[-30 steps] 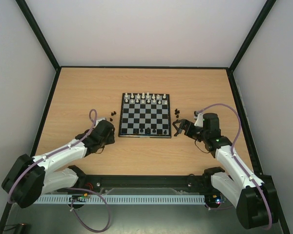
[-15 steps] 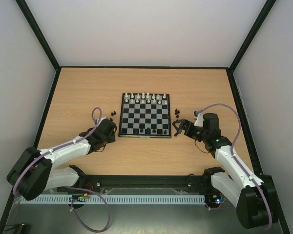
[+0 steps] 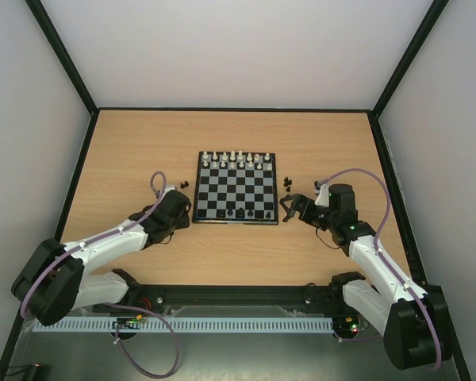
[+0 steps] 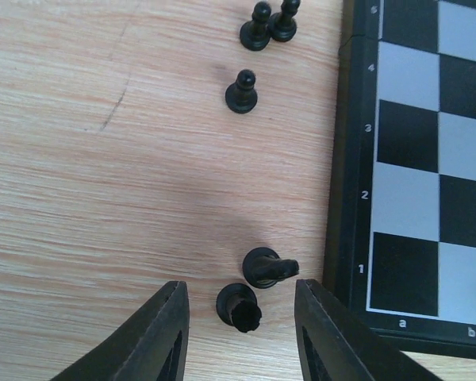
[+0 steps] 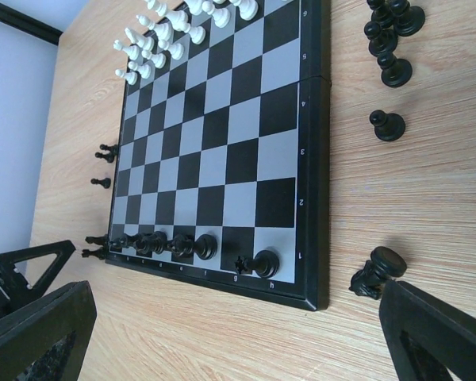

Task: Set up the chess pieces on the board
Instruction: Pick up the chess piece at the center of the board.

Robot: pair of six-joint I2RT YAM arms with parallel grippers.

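Observation:
The board (image 3: pixel 235 188) lies mid-table. Several black chess pieces (image 5: pixel 202 246) stand along its near row. My left gripper (image 4: pixel 239 321) is open, low over the table by the board's near left corner (image 4: pixel 343 238). Two black pieces (image 4: pixel 239 305) stand between its fingers, the second (image 4: pixel 266 267) a little further forward; neither is gripped. More black pieces (image 4: pixel 241 91) stand further ahead. My right gripper (image 5: pixel 234 317) is open and empty by the board's near right corner. A black piece (image 5: pixel 377 271) lies on its side near its right finger (image 5: pixel 436 333).
White pieces (image 3: pixel 236 159) fill the board's two far rows. Loose black pieces stand in a cluster right of the board (image 5: pixel 389 48) and left of it (image 3: pixel 182 186). Black-framed walls (image 3: pixel 87 95) enclose the wooden table (image 3: pixel 143 143).
My left gripper has moved forward and right, toward the board's near left corner. The right arm has not moved.

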